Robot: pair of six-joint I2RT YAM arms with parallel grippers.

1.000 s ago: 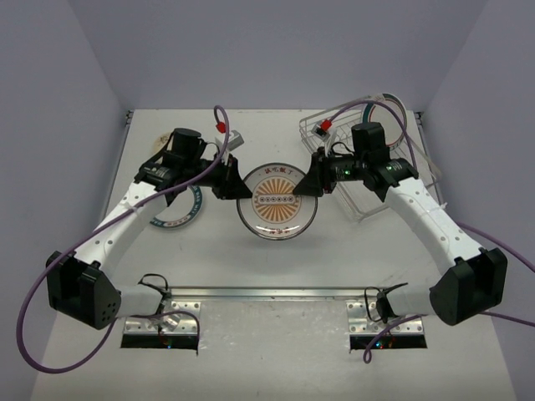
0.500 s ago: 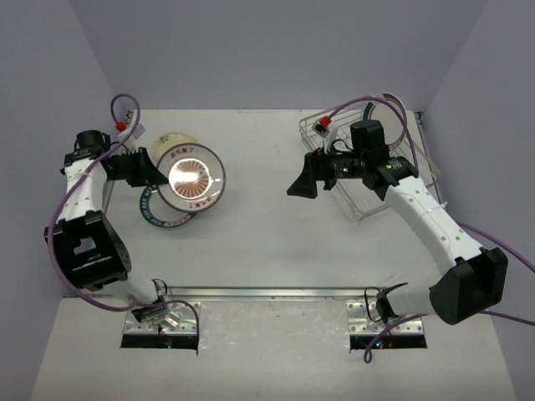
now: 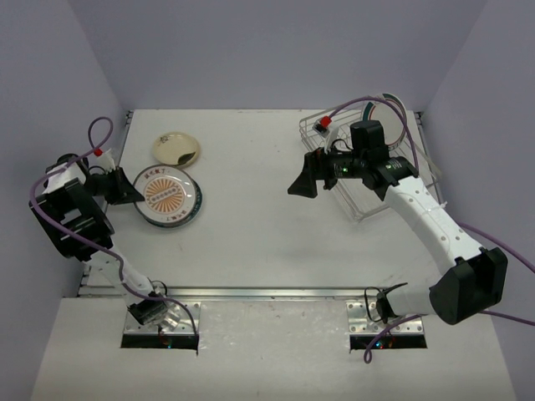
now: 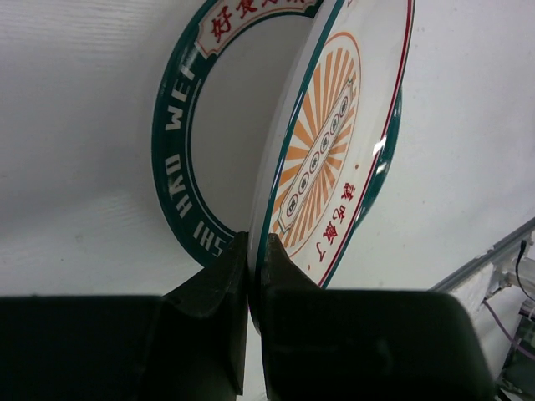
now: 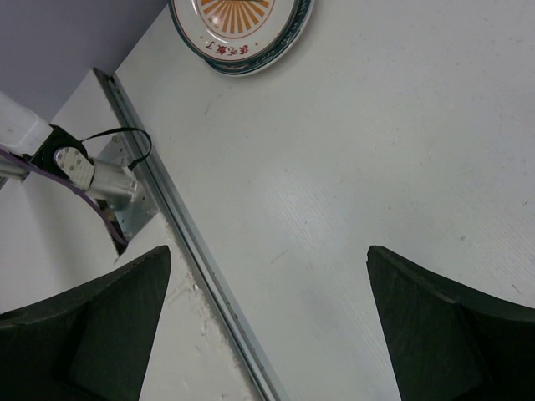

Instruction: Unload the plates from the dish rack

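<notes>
My left gripper (image 3: pixel 125 194) (image 4: pixel 255 251) is shut on the near rim of a white plate with an orange sunburst (image 3: pixel 170 196) (image 4: pixel 334 150). That plate leans tilted over a green-rimmed plate (image 4: pixel 180 167) lying flat at the table's left. A small cream plate (image 3: pixel 176 149) lies just behind them. The wire dish rack (image 3: pixel 359 209) stands at the back right, and one green-rimmed plate (image 3: pixel 393 98) rises from its far end. In front of the rack's left side my right gripper (image 3: pixel 303 185) (image 5: pixel 267 276) hangs open and empty above bare table.
A metal rail (image 3: pixel 267 292) (image 5: pixel 192 251) runs along the table's near edge by the arm bases. Purple cables loop from both wrists. Walls close in at the left, back and right.
The left arm has carried the sunburst plate from the table's middle to the far left and lowered it over the green-rimmed plate. The right gripper let go, opened wide and stayed by the rack.
</notes>
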